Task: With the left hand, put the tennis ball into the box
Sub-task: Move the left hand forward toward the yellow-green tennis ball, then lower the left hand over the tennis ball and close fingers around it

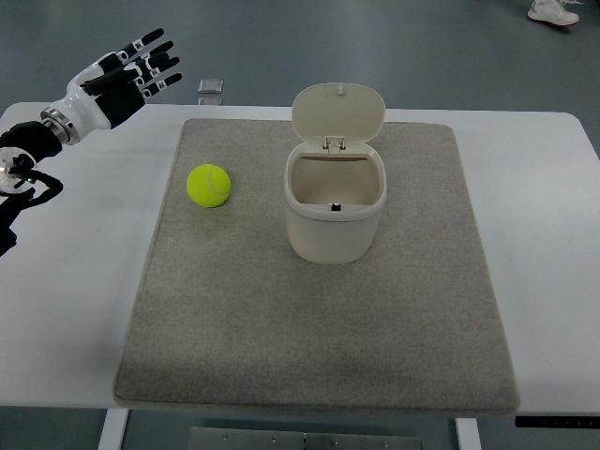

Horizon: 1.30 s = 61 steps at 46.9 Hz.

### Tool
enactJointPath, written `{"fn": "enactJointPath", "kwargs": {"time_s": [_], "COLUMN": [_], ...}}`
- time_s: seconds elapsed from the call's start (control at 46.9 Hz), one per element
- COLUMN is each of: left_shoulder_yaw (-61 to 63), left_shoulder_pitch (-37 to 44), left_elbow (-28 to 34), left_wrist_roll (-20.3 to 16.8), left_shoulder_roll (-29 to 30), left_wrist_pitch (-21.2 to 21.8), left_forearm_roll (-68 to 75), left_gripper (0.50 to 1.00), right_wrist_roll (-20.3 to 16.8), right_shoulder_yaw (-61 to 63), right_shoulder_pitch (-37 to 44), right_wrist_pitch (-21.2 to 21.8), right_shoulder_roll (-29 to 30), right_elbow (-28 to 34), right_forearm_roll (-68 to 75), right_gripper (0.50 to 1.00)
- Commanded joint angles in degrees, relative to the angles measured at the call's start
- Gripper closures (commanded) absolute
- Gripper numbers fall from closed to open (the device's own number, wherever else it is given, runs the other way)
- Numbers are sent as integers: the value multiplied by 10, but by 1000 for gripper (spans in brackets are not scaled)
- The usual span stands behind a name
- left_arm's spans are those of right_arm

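A yellow-green tennis ball (208, 185) lies on the left part of a grey mat (319, 319). To its right stands a cream box (335, 203) with its hinged lid (337, 113) flipped up and back, the inside bare. My left hand (141, 66) hovers over the table's far left corner, up and to the left of the ball, well apart from it. Its fingers (155, 58) are spread and hold nothing. The right arm does not show.
The mat covers the middle of a white table (75, 281). A small grey object (211, 87) lies on the floor past the table's far edge. A person's white shoe (555, 11) shows at the top right.
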Motion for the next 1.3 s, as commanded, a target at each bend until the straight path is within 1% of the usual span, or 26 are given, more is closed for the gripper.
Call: {"fn": "enactJointPath", "kwargs": {"time_s": [0.0, 0.171, 0.32, 0.405, 0.49, 0.554, 0.746, 0.853, 0.981, 1.087, 1.151, 1.237, 1.279], "left_shoulder_yaw": [-3, -4, 0, 2, 3, 3, 31, 44, 47, 48, 49, 77, 96], "left_shoulder_pitch": [-3, -4, -5, -4, -4, -4, -6, -6, -5, -1, 0, -4, -7], "left_elbow": [0, -5, -10, -24, -38, -44, -79, -104, -143, -177, -188, -201, -206], "left_wrist_roll": [-5, -33, -66, -94, -133, -152, -165, -188, -205, -207, -207, -207, -207], "left_shoulder_roll": [5, 28, 38, 48, 55, 59, 83, 96, 109, 113, 113, 113, 113], "left_wrist_pitch": [-8, -9, -9, -7, -5, -5, -4, -3, 6, 28, 32, 35, 45], "left_forearm_roll": [42, 147, 255, 323, 404, 450, 513, 556, 657, 708, 717, 733, 752], "left_gripper": [508, 519, 519, 519, 519, 519, 521, 525, 531, 531, 531, 531, 531], "right_wrist_roll": [0, 0, 0, 0, -1, 0, 0, 0, 0, 0, 0, 0, -1], "right_shoulder_yaw": [0, 0, 0, 0, 0, 0, 0, 0, 0, 0, 0, 0, 0], "right_shoulder_pitch": [0, 0, 0, 0, 0, 0, 0, 0, 0, 0, 0, 0, 0], "right_wrist_pitch": [0, 0, 0, 0, 0, 0, 0, 0, 0, 0, 1, 1, 0], "right_shoulder_roll": [0, 0, 0, 0, 0, 0, 0, 0, 0, 0, 0, 0, 0], "right_elbow": [0, 0, 0, 0, 0, 0, 0, 0, 0, 0, 0, 0, 0], "right_forearm_roll": [0, 0, 0, 0, 0, 0, 0, 0, 0, 0, 0, 0, 0], "right_gripper": [599, 597, 597, 597, 599, 599, 597, 599, 599, 597, 597, 599, 597]}}
